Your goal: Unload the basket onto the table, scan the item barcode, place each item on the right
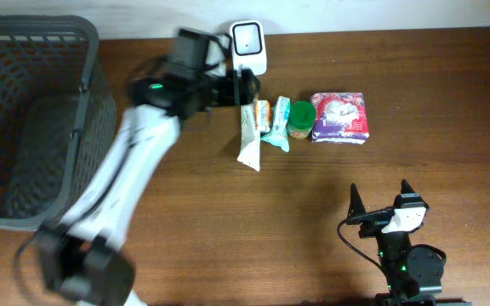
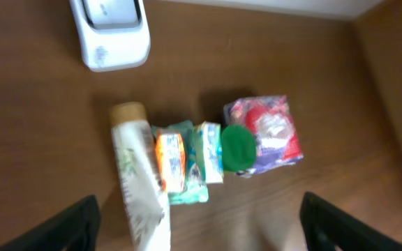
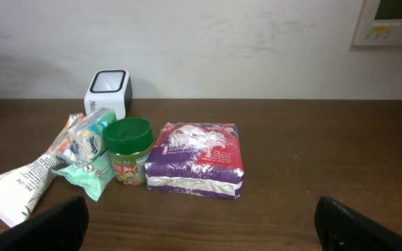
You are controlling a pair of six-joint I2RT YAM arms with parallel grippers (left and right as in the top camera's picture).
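Well, the left gripper (image 2: 199, 203) hangs over the table (image 2: 40, 139) with its fingers spread wide and nothing between them. The row of goods lies just beneath and ahead of it. A white tube (image 2: 142, 188) lies closest to its left finger. Next comes an orange packet (image 2: 171, 162), then a teal packet (image 2: 208, 150). A green-lidded jar (image 2: 238, 148) and a purple packet (image 2: 267, 132) sit off toward its right finger. The scanner (image 2: 110, 31) stands further ahead, beyond the tube's cap, with bare table between. I can't tell which item is meant for scanning, and that is the first worry, because they are packed so tightly that several touch. A descent with the jaws this wide could straddle two packets at once, or nudge the jar over and scatter the row. The tube looks soft and slippery, so a pinch near its flat end might let it swing or slide out on the way to the scanner. Even a clean pick could fail if the barcode ends up facing away from the scanner window. The right gripper (image 1: 379, 191) waits equally wide and empty, with the whole row well ahead of its fingers. The basket (image 1: 24, 127) sits to the left of the left arm.
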